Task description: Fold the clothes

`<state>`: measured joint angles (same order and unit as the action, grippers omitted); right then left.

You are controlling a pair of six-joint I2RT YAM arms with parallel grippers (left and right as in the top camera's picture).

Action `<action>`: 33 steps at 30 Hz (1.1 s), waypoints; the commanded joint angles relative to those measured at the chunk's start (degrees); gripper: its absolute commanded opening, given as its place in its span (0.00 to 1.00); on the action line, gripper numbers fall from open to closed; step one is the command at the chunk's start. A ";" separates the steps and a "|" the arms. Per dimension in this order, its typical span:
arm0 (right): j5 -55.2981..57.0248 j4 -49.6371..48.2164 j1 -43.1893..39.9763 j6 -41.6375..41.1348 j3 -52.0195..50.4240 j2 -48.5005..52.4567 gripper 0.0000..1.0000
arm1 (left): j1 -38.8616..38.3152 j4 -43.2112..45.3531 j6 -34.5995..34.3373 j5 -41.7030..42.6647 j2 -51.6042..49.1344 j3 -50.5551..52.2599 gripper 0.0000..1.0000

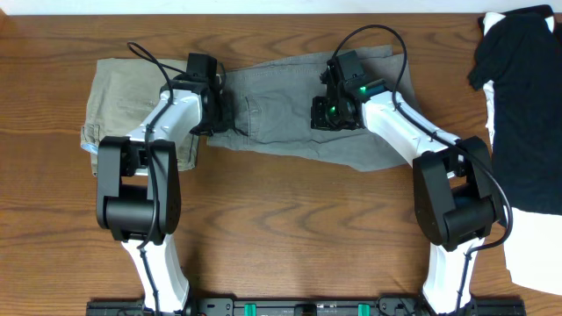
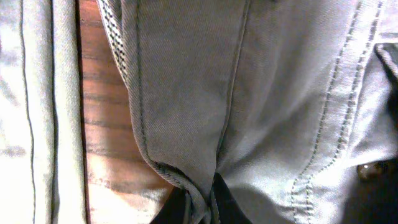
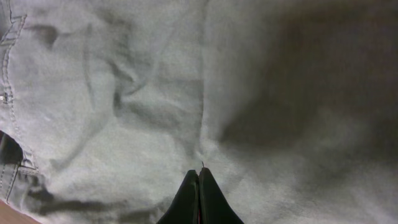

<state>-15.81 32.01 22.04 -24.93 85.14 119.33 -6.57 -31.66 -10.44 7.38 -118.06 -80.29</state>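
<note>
Now: grey shorts [image 1: 281, 110] spread across middle of table [image 1: 290, 228], just beside olive-khaki shorts [image 1: 118, 96] at left. Left gripper [image 2: 202, 202] pinching grey shorts' hemmed edge, cloth bunched between fingers. Right gripper [image 3: 199, 183] closed, tips together on grey cloth. Black garment [image 1: 522, 105] lying over white garment [image 1: 527, 254], far right.

We see grey shorts [image 1: 281, 110] with darker seam stitching, olive-khaki shorts [image 1: 118, 92] at the left edge, a black garment [image 1: 522, 132] over a white garment [image 1: 531, 250], and a brown wood-grained desk [image 1: 299, 237].
</note>
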 commanded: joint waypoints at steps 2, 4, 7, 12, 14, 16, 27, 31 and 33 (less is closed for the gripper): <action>-0.17 -0.11 -0.70 1.88 0.70 0.02 0.01 | -0.31 -0.59 0.35 0.76 6.25 0.63 0.06; -1.42 0.24 -1.46 1.95 1.62 -0.55 0.01 | -0.31 -0.44 0.35 0.76 9.20 0.63 0.06; -2.80 0.98 -2.67 2.25 2.69 -0.96 0.02 | -0.31 -0.37 0.35 0.79 12.70 0.63 0.06; -4.13 2.36 -4.02 1.01 2.84 -0.92 0.02 | -0.46 0.46 0.31 1.07 16.76 0.63 0.06; -4.22 2.75 -3.78 -0.37 2.64 -0.92 0.01 | -0.76 0.96 0.31 1.29 17.55 0.63 0.06; -4.61 2.71 -2.80 -1.01 2.08 -0.92 0.01 | -1.46 1.62 0.31 1.29 17.77 0.63 0.06; -4.31 1.64 1.03 -6.34 -2.51 -0.92 0.01 | -3.54 2.08 0.28 1.22 17.79 -1.16 0.06; -4.33 0.63 2.01 -6.38 -4.87 -0.92 0.01 | -3.54 1.70 0.28 1.22 17.79 -2.36 0.06; -4.35 -0.61 2.40 -7.52 -6.47 -0.92 0.01 | -3.54 1.22 0.28 1.22 17.88 -3.13 0.06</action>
<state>-19.75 32.18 23.11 -30.26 80.73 119.31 -10.09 -30.26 -10.44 8.62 -101.41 -80.23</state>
